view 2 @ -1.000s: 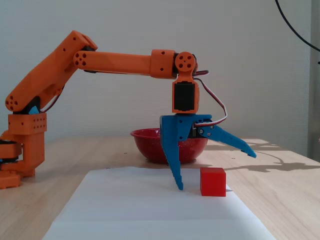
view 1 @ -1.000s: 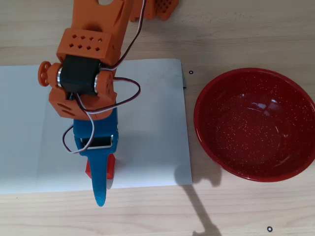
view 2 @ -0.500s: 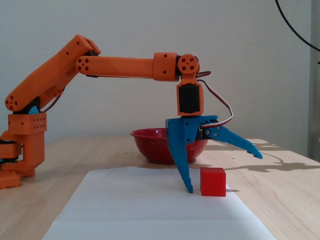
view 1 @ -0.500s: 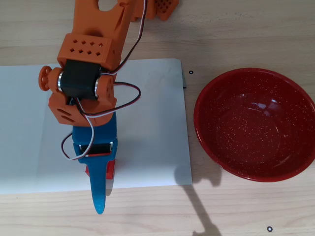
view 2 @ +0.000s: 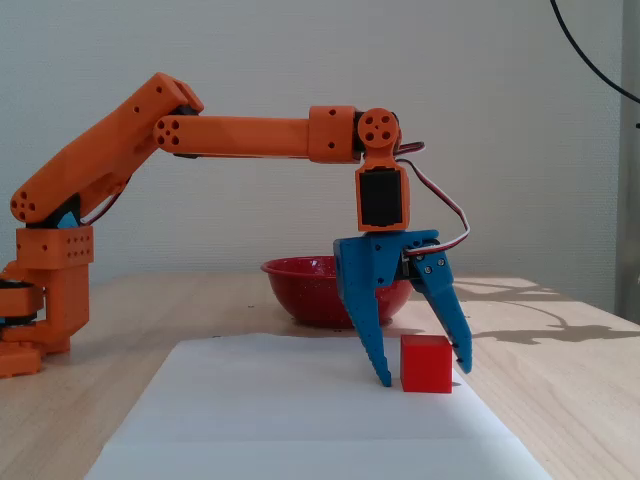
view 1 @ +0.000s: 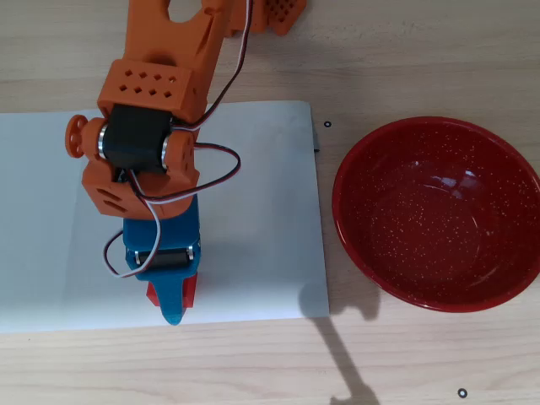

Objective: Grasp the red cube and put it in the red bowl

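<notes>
The red cube (view 2: 426, 363) stands on a white paper sheet (view 2: 260, 400), near its front edge in the overhead view, where only slivers of the cube (view 1: 193, 290) show under the gripper. My blue gripper (view 2: 425, 372) points down and is open. One finger (view 2: 372, 330) is on the cube's left and the other finger (view 2: 448, 310) on its right, tips near the paper. From above the gripper (view 1: 173, 299) covers most of the cube. The red bowl (view 1: 439, 211) sits empty on the wooden table to the right of the paper; in the fixed view the bowl (view 2: 300, 285) is behind the gripper.
The orange arm (view 1: 152, 110) reaches over the paper (view 1: 253, 211) from the top of the overhead view. Its base (view 2: 45, 300) stands at the left of the fixed view. The small orange part (view 1: 283, 13) at the top edge of the overhead view belongs to the base.
</notes>
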You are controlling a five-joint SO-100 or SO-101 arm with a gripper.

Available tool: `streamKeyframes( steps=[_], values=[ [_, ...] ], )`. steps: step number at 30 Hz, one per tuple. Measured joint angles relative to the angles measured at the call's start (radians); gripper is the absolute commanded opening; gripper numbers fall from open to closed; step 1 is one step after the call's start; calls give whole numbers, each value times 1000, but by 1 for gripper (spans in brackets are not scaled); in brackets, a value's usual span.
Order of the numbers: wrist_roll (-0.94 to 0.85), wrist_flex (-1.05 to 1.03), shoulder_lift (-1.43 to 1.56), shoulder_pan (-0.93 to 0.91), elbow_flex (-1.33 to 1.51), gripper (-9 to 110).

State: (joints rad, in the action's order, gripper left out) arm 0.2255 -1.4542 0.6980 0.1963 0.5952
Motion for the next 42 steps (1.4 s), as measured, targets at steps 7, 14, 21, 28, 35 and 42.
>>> streamKeyframes(
  steps=[7,14,21,28,35,42],
  values=[
    [2,-23,0,0,0,1],
    [-3,-126,-3,0,-51,0],
    [-9,-290,21,0,-196,0],
    [-11,-336,238,-2,-233,0],
    [-89,-342,445,-141,-141,0],
    [-207,-342,618,-324,34,0]
  ],
)
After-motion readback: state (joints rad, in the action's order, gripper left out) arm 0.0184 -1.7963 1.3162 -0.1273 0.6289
